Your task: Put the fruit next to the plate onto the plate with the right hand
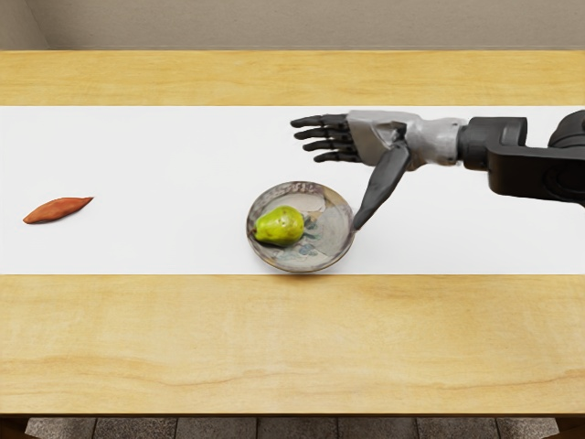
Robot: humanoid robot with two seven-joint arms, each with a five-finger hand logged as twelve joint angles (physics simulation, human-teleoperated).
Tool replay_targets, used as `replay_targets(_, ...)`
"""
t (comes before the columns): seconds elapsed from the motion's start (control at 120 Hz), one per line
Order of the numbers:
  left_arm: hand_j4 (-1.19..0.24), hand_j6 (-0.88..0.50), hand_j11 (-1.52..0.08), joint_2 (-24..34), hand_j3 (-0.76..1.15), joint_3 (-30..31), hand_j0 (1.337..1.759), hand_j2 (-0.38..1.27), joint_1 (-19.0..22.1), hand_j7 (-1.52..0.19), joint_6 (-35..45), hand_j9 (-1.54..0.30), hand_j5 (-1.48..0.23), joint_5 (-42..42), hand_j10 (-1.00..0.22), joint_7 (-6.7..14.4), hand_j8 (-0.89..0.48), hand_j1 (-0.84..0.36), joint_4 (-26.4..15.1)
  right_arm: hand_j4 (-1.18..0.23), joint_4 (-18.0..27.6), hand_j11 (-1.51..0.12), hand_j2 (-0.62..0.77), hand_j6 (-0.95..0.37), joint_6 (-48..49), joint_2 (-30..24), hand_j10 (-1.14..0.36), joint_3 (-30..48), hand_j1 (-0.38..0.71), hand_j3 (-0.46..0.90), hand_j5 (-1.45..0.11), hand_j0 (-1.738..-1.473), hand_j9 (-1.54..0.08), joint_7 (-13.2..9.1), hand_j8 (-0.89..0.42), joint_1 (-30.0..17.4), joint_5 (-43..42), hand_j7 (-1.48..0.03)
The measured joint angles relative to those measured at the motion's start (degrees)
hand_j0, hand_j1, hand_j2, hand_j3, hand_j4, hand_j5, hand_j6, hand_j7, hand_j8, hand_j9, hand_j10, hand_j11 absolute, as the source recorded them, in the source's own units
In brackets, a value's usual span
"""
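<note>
Hovering over the white cloth (164,155) with the right hand (352,139), fingers (320,133) stretched flat and spread, thumb (377,190) angling down, gripping nothing. Seeing the green pear (280,225) sitting on the plate (317,252), nearer the camera than the hand, clear of the fingers, thumb tip just beside the rim. Spotting a reddish tapered vegetable (57,209) far beyond the fingertips. Making out only a blurred pattern on the plate.

Bright, even light falls from above. The white strip (164,165) across the tabletop (292,347) is nearly washed out. A thin, soft shadow hugs the lower rim of the plate (302,268). Edges look slightly soft throughout.
</note>
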Motion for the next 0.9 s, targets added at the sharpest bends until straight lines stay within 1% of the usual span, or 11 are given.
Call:
replay_targets(0.092, 0.00, 0.00, 0.00, 0.00, 0.00, 0.00, 1.658, 0.00, -0.02, 0.00, 0.00, 0.00, 0.00, 0.00, 0.00, 0.00, 0.00, 0.35, 0.00, -0.03, 0.00, -0.04, 0.02, -0.02, 1.67, -4.47, -0.03, 0.16, -0.32, 0.00, -0.04, -1.658, -0.04, 9.27, -0.02, -3.55, 0.86, -0.04)
replay_targets(0.2, 0.00, 0.00, 0.00, 0.00, 0.00, 0.00, 1.658, 0.00, -0.01, 0.00, 0.00, 0.00, 0.00, 0.00, 0.00, 0.00, 0.00, 0.35, 0.00, -0.02, 0.00, -0.02, 0.01, -0.01, 2.43, -9.75, -0.02, 0.23, -0.33, 0.00, -0.02, -1.658, -0.02, 17.47, -0.01, -7.72, 1.29, -0.02)
replay_targets(0.25, 0.00, 0.00, 0.00, 0.00, 0.00, -0.01, 1.658, 0.00, 0.12, 0.00, 0.00, 0.00, 0.00, 0.01, 0.00, 0.00, 0.00, 0.35, 0.00, -0.01, -0.03, -0.02, 0.01, -0.01, 2.58, -11.85, -0.01, 0.25, -0.34, 0.00, -0.02, -1.658, -0.02, 20.09, -0.01, -9.53, 1.37, -0.02)
replay_targets(0.408, 0.00, 0.00, 0.00, 0.00, 0.00, -0.01, 1.658, 0.00, 0.29, 0.00, 0.00, 0.00, 0.00, 0.01, 0.00, 0.00, 0.00, 0.35, 0.00, -0.01, -0.33, -0.01, 0.01, -0.01, 2.78, -18.60, -0.01, 0.20, -0.34, 0.00, -0.01, -1.658, -0.01, 26.80, 0.00, -14.56, 1.40, -0.01)
replay_targets(0.483, 0.00, 0.00, 0.00, 0.00, 0.00, -0.02, 1.658, 0.00, 0.27, 0.00, 0.00, 0.00, 0.00, 0.01, 0.00, 0.00, 0.00, 0.35, 0.00, 0.00, -0.39, -0.01, 0.01, 0.00, 2.80, -21.65, 0.00, 0.15, -0.35, 0.00, -0.01, -1.658, -0.01, 29.17, 0.00, -16.23, 1.39, -0.01)
replay_targets(0.575, 0.00, 0.00, 0.00, 0.00, 0.00, -0.02, 1.658, 0.00, 0.54, 0.00, 0.00, 0.00, 0.00, 0.01, 0.00, 0.00, 0.00, 0.35, 0.00, 0.00, -0.68, 0.00, 0.01, 0.00, 2.81, -24.12, 0.00, -0.11, -0.35, 0.00, 0.00, -1.658, 0.00, 30.92, 0.00, -17.35, 1.39, 0.00)
replay_targets(0.792, 0.00, 0.00, 0.00, 0.00, 0.00, -0.05, 1.658, 0.00, 0.39, 0.00, 0.00, 0.00, 0.00, 0.01, 0.00, 0.00, 0.00, 0.35, 0.00, 0.00, -1.51, 0.00, 0.00, 0.00, 2.81, -26.93, 0.00, -0.70, -0.35, 0.00, 0.00, -1.658, 0.00, 33.87, 0.00, -18.90, 1.32, 0.00)
replay_targets(0.9, 0.00, 0.00, 0.00, 0.00, 0.00, -0.06, 1.658, 0.00, 0.29, 0.00, 0.00, 0.00, 0.00, 0.01, 0.00, 0.00, 0.00, 0.35, 0.00, 0.00, -1.62, 0.00, 0.00, 0.00, 2.81, -27.59, 0.00, -0.76, -0.35, 0.00, 0.00, -1.658, 0.00, 34.64, 0.00, -19.30, 1.29, 0.00)
